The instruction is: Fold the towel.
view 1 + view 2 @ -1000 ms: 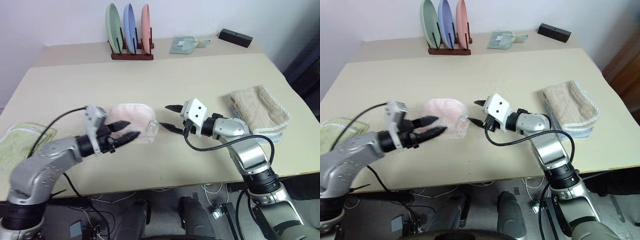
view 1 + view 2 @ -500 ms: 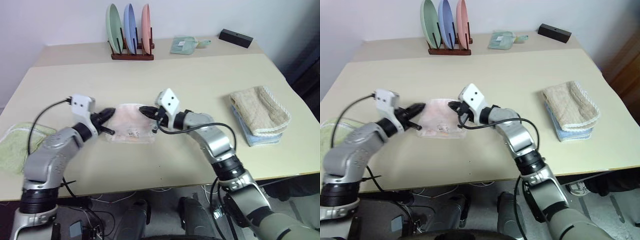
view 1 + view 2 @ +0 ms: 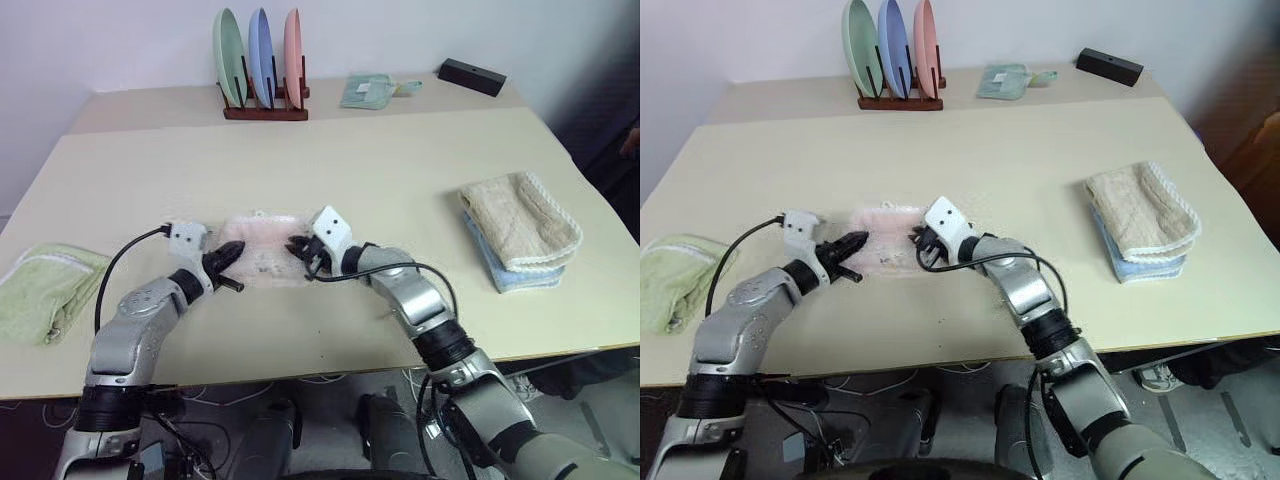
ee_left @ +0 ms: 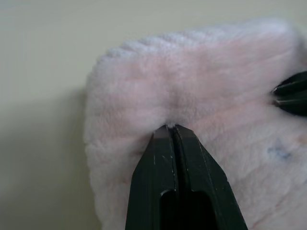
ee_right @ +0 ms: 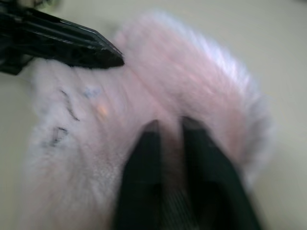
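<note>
Both arms have dropped, laying the pink towel (image 3: 262, 256) folded flat at the table's (image 3: 400, 170) near middle. The left gripper (image 3: 232, 268) is pressed together against its left edge; the right gripper (image 3: 297, 250), slightly parted, rests on its right. Folding looks nearly finished.
</note>
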`<state>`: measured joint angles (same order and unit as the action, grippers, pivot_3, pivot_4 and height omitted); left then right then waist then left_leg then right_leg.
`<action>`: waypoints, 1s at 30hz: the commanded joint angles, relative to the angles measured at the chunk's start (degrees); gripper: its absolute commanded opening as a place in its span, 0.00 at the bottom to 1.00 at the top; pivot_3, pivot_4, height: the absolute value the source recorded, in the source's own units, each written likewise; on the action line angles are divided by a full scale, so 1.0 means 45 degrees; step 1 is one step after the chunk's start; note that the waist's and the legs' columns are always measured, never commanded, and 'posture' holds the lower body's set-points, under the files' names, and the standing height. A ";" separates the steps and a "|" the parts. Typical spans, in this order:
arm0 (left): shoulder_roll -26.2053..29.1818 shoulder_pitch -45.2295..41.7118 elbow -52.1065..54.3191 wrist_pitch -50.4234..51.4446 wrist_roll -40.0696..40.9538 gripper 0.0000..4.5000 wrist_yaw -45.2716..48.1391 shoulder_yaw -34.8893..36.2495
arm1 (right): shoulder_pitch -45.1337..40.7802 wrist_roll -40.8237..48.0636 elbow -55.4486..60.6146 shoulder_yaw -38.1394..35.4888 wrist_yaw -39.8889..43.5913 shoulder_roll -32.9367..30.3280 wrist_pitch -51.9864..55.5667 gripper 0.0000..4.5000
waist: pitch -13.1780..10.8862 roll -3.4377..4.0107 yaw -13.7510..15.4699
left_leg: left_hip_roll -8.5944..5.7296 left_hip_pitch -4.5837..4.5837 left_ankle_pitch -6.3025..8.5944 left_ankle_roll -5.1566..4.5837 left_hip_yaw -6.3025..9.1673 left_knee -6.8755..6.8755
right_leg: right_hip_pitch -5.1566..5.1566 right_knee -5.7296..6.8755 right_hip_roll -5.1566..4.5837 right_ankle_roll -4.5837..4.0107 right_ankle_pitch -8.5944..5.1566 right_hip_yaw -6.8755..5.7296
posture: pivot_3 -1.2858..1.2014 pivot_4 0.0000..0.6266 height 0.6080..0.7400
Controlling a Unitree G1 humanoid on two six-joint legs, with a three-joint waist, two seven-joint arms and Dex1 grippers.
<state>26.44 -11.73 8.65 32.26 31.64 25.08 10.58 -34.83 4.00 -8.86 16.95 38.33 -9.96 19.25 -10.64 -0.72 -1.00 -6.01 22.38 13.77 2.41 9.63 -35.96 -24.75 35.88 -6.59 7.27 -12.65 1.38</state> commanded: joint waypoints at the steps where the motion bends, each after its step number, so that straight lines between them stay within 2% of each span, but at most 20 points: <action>1: 0.0270 0.0022 0.1197 0.0902 0.1640 0.28 -0.0546 0.2198 | 0.0004 0.0501 0.2255 -0.0364 0.1068 -0.0904 -0.0338 0.50 | 0.0000 0.0000 -0.0014 | 0.0001 0.0000 0.0000 0.0000 0.0000 0.0002 | -0.0001 0.0002 0.0000 0.0001 -0.0001 0.0001 | 0.52 0.24 0.99; 5: 0.0283 0.0443 0.1759 0.2594 0.3257 0.74 -0.1593 0.3747 | 0.0485 0.1260 0.4103 -0.0573 0.2275 -0.2266 0.0029 0.95 | 0.0001 -0.0001 -0.0021 | 0.0007 -0.0001 0.0003 -0.0004 -0.0002 0.0005 | -0.0004 -0.0002 -0.0002 0.0006 -0.0005 0.0003 | 0.52 0.24 0.99; 6: 0.0294 0.0552 0.1793 0.2969 0.3434 0.88 -0.1792 0.3856 | 0.0575 0.1394 0.4363 -0.0595 0.2407 -0.2450 0.0131 1.00 | 0.0001 -0.0001 -0.0017 | 0.0007 -0.0002 0.0004 -0.0005 -0.0005 0.0004 | 0.0000 -0.0003 -0.0003 0.0007 -0.0006 0.0003 | 0.52 0.24 0.99; 7: 0.0291 0.0677 0.1717 0.3390 0.3513 0.96 -0.2043 0.3859 | 0.0646 0.1402 0.4568 -0.0554 0.2522 -0.2624 0.0115 1.00 | 0.0001 -0.0002 -0.0002 | 0.0006 -0.0003 0.0004 -0.0006 -0.0007 0.0000 | 0.0003 -0.0002 -0.0002 0.0007 -0.0006 0.0003 | 0.52 0.24 0.99; 8: 0.0291 0.0760 0.1667 0.3706 0.3587 0.99 -0.2242 0.3863 | 0.0695 0.1404 0.4715 -0.0524 0.2601 -0.2747 0.0106 1.00 | 0.0000 -0.0003 0.0009 | 0.0006 -0.0004 0.0004 -0.0005 -0.0010 -0.0005 | 0.0006 0.0001 -0.0002 0.0007 -0.0006 0.0002 | 0.52 0.24 0.99; 11: -0.0595 0.0651 0.1257 0.5151 0.5129 0.99 -0.3396 0.4267 | 0.0880 0.1360 0.5142 -0.0336 0.2954 -0.3076 -0.0099 1.00 | -0.0002 -0.0006 0.0059 | 0.0004 -0.0005 0.0004 -0.0006 -0.0007 -0.0018 | 0.0011 0.0008 -0.0006 0.0006 -0.0006 0.0003 | 0.52 0.24 0.99; 15: -0.1871 0.0383 0.1163 0.6257 0.6549 0.99 -0.4359 0.3957 | 0.0782 0.1265 0.5378 -0.0092 0.2984 -0.2962 -0.0345 1.00 | 0.0000 -0.0016 0.0097 | -0.0001 -0.0003 0.0004 -0.0005 -0.0004 -0.0032 | 0.0023 0.0006 -0.0011 0.0007 -0.0005 -0.0003 | 0.52 0.24 0.99; 21: -0.3042 0.0065 0.0919 0.6978 0.7293 0.99 -0.5475 0.3381 | 0.0667 0.1346 0.5668 -0.0090 0.2835 -0.2836 -0.0312 1.00 | 0.0002 -0.0017 0.0098 | -0.0005 -0.0006 0.0004 -0.0003 -0.0006 -0.0031 | 0.0026 0.0007 -0.0018 0.0007 -0.0006 -0.0007 | 0.52 0.24 0.99; 22: -0.3221 0.0019 0.0895 0.6975 0.7364 0.87 -0.5640 0.3341 | 0.0692 0.1301 0.5711 -0.0086 0.2828 -0.2878 -0.0344 1.00 | 0.0002 -0.0016 0.0104 | -0.0006 -0.0006 0.0004 -0.0003 -0.0006 -0.0031 | 0.0027 0.0007 -0.0017 0.0007 -0.0005 -0.0008 | 0.52 0.24 0.99; 24: -0.3540 -0.0018 0.0901 0.6961 0.7499 0.71 -0.5885 0.3242 | 0.0766 0.1255 0.5811 -0.0115 0.2812 -0.2971 -0.0388 1.00 | 0.0002 -0.0017 0.0131 | -0.0011 -0.0006 0.0004 -0.0003 -0.0007 -0.0033 | 0.0030 0.0004 -0.0023 0.0007 -0.0005 -0.0006 | 0.52 0.24 0.99; 30: -0.3821 0.0113 0.1127 0.6942 0.7810 0.03 -0.6157 0.2957 | 0.0846 0.1288 0.5977 -0.0190 0.2692 -0.3041 -0.0374 1.00 | 0.0002 -0.0018 0.0095 | -0.0011 -0.0006 0.0004 -0.0003 -0.0006 -0.0032 | 0.0033 0.0001 -0.0022 0.0007 -0.0006 -0.0008 | 0.52 0.24 0.99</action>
<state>9.42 -11.51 12.37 63.54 65.04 -2.41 24.00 -30.73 9.27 15.57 16.96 50.86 -23.58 18.40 -10.63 -0.80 -0.57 -6.06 22.35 13.79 2.39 9.60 -36.10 -24.60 35.89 -6.68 7.30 -12.67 1.35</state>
